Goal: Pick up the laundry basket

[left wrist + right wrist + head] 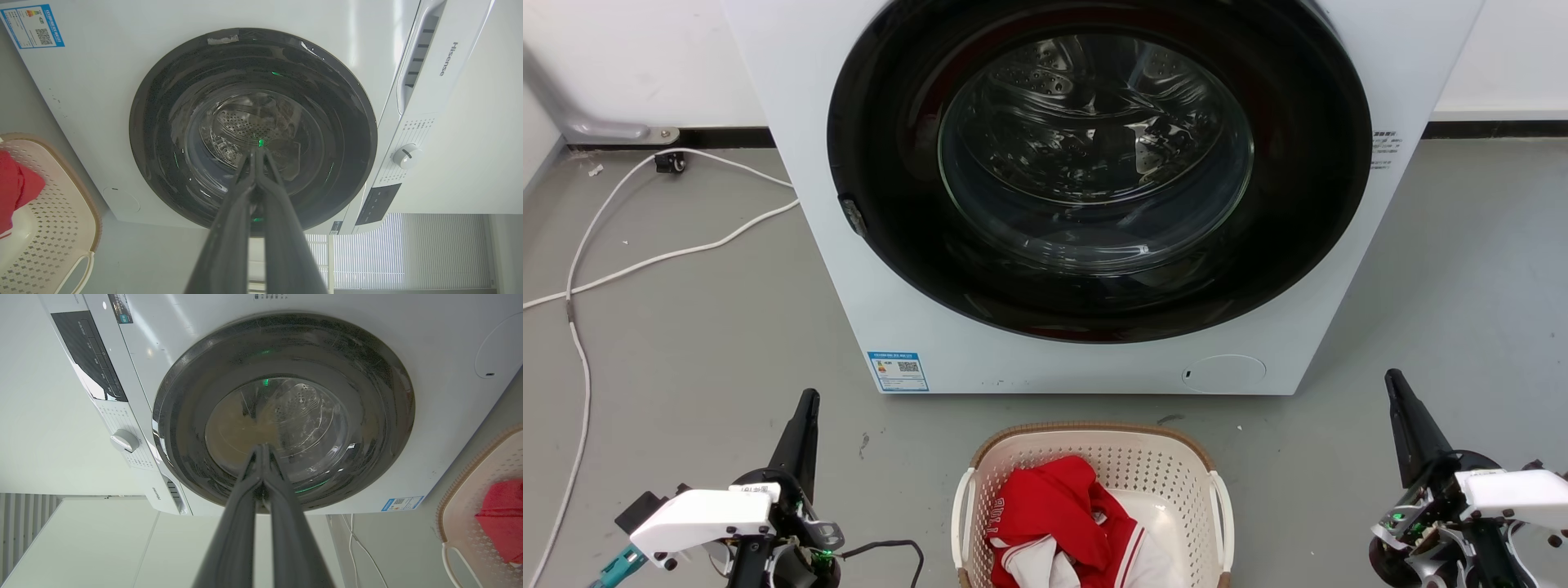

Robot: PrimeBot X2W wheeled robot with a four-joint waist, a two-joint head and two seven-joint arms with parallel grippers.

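Two closed, empty grippers flank the cream-white perforated plastic laundry basket [1168,469]: it sits rightward of the left gripper [808,402], leftward of the right gripper [1393,382], about equally near, one white loop handle [958,514] facing each.

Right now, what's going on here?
Nothing is being handled yet. The laundry basket sits on the floor in front of the washing machine, whose door is closed, with red and white clothes inside the basket. The left gripper and right gripper hang on either side of it, both shut, empty and clear of it.
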